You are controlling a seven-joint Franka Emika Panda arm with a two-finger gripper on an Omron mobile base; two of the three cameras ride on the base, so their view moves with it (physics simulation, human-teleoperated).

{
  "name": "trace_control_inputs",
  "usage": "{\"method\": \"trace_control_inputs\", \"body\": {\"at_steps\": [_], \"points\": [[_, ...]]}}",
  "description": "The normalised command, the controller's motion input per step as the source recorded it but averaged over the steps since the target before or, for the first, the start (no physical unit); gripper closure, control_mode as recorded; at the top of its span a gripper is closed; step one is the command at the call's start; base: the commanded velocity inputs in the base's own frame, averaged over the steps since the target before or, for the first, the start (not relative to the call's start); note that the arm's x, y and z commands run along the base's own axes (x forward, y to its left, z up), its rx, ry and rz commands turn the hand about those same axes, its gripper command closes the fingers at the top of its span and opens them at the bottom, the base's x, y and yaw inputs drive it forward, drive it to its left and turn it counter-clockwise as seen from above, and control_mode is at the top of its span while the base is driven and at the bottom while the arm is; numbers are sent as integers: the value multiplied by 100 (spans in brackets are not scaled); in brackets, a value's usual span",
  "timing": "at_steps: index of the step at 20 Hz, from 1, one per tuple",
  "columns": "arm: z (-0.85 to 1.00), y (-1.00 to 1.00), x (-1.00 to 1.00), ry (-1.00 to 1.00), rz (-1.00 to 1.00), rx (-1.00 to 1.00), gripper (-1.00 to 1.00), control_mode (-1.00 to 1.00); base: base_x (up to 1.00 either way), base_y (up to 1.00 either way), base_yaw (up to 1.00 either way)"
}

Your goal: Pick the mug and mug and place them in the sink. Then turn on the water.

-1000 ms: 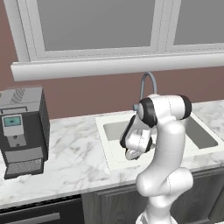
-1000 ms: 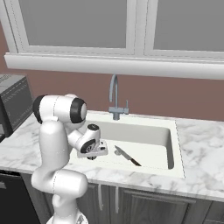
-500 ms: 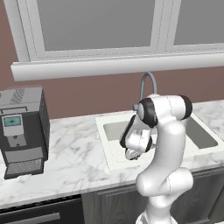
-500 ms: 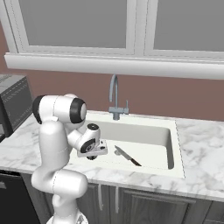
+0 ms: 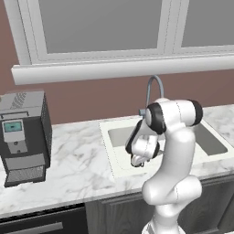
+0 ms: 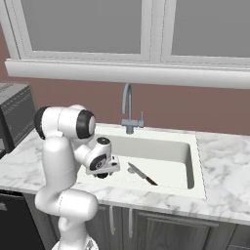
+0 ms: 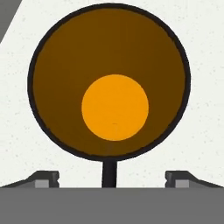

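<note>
Black outside, orange inside, the mug stands upright on the white floor of the sink, directly below the gripper, whose jaws stand wide apart, holding nothing. It looks rigid, light and smooth; the rim wall seems the best hold. A knife lies nearby, the faucet behind.

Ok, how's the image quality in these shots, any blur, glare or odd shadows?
Hand view: sharp flat colours, no glare; the mug shows a bright orange floor and darker brown walls. Right base view: soft even light, faint shading inside the sink, the knife crisp. Left base view: slightly soft, the coffee machine readable.
</note>
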Motion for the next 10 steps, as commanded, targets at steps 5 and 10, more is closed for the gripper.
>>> {"method": "trace_control_inputs", "body": {"at_steps": [5, 10], "points": [[47, 0, 0, -3, 0, 0, -100, -100, 0, 0, 0], [48, 0, 0, -1, 0, 0, -100, -100, 0, 0, 0]]}}
